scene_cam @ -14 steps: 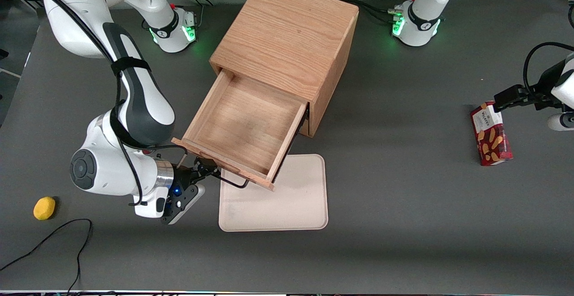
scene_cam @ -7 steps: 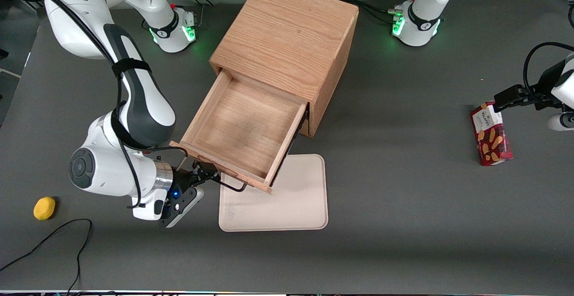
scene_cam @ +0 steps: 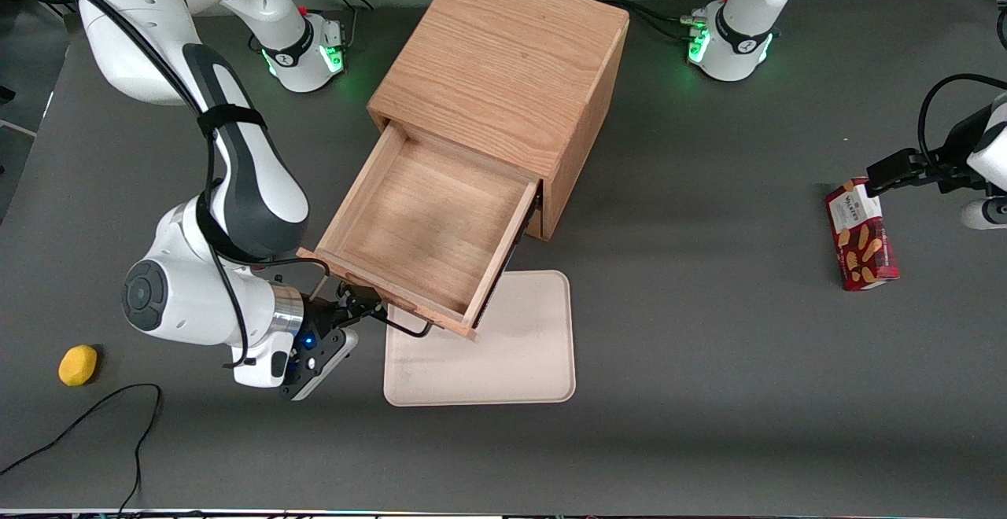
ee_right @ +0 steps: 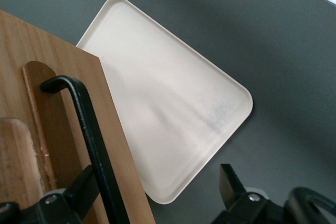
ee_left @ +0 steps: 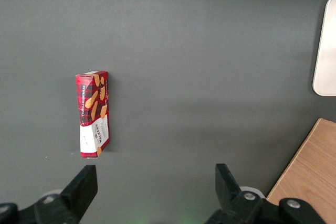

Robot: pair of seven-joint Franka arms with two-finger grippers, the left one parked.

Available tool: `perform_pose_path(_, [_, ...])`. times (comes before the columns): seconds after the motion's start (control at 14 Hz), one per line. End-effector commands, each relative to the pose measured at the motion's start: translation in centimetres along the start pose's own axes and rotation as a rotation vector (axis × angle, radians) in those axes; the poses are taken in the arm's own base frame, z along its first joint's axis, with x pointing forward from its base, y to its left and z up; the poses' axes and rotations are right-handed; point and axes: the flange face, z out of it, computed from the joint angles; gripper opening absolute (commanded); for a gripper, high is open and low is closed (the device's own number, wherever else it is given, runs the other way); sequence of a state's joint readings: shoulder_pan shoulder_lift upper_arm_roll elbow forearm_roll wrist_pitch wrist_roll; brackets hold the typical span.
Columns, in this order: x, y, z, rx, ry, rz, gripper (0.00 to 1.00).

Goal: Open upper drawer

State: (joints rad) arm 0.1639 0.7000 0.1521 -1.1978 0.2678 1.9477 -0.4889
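Note:
The upper drawer point(scene_cam: 425, 220) of the oak cabinet point(scene_cam: 503, 55) stands pulled far out, and its plain wooden box is empty. Its black wire handle point(scene_cam: 409, 329) runs along the drawer front that faces the front camera. My right gripper point(scene_cam: 358, 313) is at the working arm's end of that handle. In the right wrist view the gripper point(ee_right: 157, 192) is open. The handle bar point(ee_right: 89, 129) passes between its fingers, close to one fingertip point(ee_right: 84, 184), against the drawer front point(ee_right: 31, 40). The bottom drawer is hidden under the open one.
A beige tray point(scene_cam: 511, 346) lies on the table partly under the drawer front; it also shows in the right wrist view point(ee_right: 173, 103). A yellow fruit point(scene_cam: 78, 365) and a black cable point(scene_cam: 94, 417) lie toward the working arm's end. A red biscuit box point(scene_cam: 860, 236) lies toward the parked arm's end.
The drawer front and the gripper have shifted slightly nearer to the front camera over the last second. In the last half second almost nothing has moved.

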Motion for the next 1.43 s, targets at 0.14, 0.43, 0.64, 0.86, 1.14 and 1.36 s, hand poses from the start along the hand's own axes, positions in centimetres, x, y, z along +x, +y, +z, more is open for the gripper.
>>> perform_pose_path(0.14, [0.3,2.6,-1.1,-0.035,0.058,0.005,1.00])
perform_pose_path(0.43, [0.2,3.1,-1.5,-0.040,0.064,0.010,1.00])
perform_pose_path(0.64, [0.3,2.9,-2.1,-0.044,0.072,0.010,1.00])
perform_pose_path(0.86, [0.5,2.2,-3.3,-0.041,0.072,0.004,1.00])
perform_pose_path(1.14, [0.4,1.6,-4.3,-0.019,0.037,0.002,1.00])
perform_pose_path(1.36, [0.3,0.8,-5.7,-0.004,0.011,-0.006,1.00])
